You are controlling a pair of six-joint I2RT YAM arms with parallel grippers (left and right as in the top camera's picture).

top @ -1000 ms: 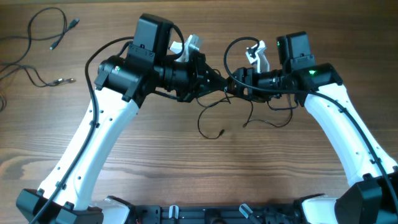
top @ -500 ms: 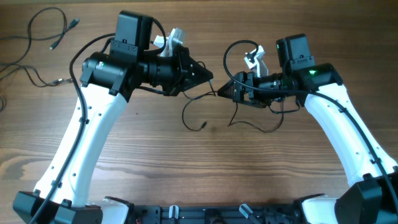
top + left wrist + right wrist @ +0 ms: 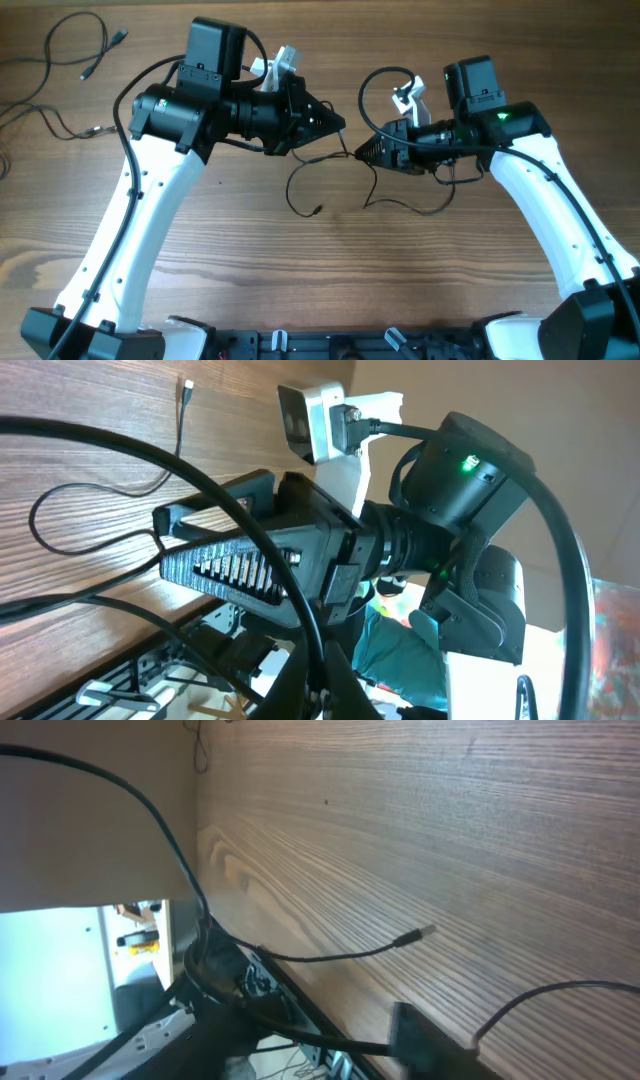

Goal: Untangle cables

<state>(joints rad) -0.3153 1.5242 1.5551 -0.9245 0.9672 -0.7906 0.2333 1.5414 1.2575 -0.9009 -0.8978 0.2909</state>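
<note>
The left tool [image 3: 335, 124] and right tool [image 3: 368, 152] stand nose to nose just behind the cables [image 3: 300, 190]. The gap between them is narrow and crossed by a cord. The left arm [image 3: 130, 230] and right arm [image 3: 545, 210] wall in both sides of the cables. In front of the cables, the table [image 3: 330, 270] lies bare and passable. Far left of the cables, loose cords [image 3: 60, 50] clutter the wood.

Robot lab: two white arms [image 3: 130, 230] mounted at wood-grain table [image 3: 320, 280].
</note>
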